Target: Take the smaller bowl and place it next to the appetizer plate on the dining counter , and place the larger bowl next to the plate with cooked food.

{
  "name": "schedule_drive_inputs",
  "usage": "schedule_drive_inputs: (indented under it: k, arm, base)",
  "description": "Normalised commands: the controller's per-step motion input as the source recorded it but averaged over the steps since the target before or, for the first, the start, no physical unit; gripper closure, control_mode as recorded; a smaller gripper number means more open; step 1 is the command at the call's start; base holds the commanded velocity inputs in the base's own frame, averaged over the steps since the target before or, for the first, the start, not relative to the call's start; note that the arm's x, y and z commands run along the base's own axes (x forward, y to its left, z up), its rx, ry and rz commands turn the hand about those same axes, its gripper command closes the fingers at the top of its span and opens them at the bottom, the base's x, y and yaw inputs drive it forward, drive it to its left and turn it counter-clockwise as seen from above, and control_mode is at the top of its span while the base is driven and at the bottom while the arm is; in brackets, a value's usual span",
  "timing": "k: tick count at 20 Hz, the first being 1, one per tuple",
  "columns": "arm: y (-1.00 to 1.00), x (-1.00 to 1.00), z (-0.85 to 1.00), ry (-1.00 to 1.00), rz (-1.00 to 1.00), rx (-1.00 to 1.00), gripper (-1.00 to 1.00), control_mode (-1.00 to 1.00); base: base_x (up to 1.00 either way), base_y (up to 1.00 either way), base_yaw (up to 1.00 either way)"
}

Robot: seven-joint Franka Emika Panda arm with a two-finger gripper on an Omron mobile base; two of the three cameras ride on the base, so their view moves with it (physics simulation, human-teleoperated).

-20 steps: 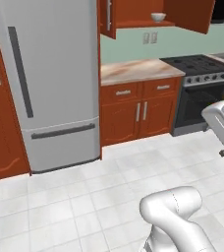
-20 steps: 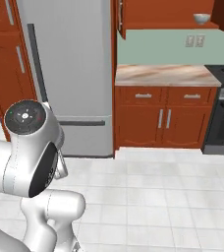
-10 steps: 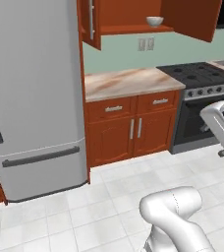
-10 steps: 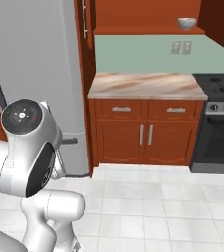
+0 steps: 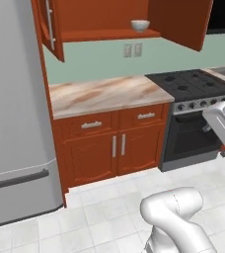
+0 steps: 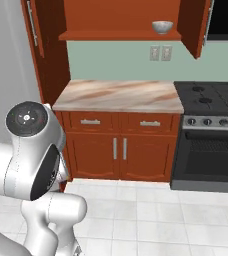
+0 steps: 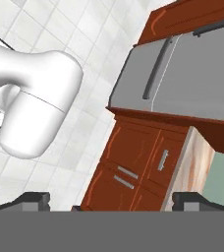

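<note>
Marbled stone bowl point(image 5: 140, 25) on the cabinet shelf point(image 5: 109, 35): probably heavy, slick, chippable, best pinched at the rim. Hand point(image 7: 111, 199) is spread wide, nothing held.

A bowl point(image 5: 140, 24) sits on the open cabinet's shelf point(image 5: 109, 34) above my bench point(image 5: 104, 95); stove point(image 5: 193, 84) right, fridge point(image 5: 13, 108) left.
</note>
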Motion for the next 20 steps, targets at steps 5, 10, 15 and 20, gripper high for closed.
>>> schedule_drive_inputs:
  k: [5, 10, 15, 20]
  arm:
    - [0.0, 0.0, 0.0, 0.0, 0.0, 0.0, -1.0, 1.0]
    - [0.0, 0.0, 0.0, 0.0, 0.0, 0.0, -1.0, 1.0]
    - [0.0, 0.0, 0.0, 0.0, 0.0, 0.0, -1.0, 1.0]
    - [0.0, 0.0, 0.0, 0.0, 0.0, 0.0, -1.0, 1.0]
  base:
    - [0.78, -0.11, 0.01]
    - [0.91, 0.0, -0.01]
    - [0.64, -0.32, -0.02]
    - [0.59, -0.22, 0.0]
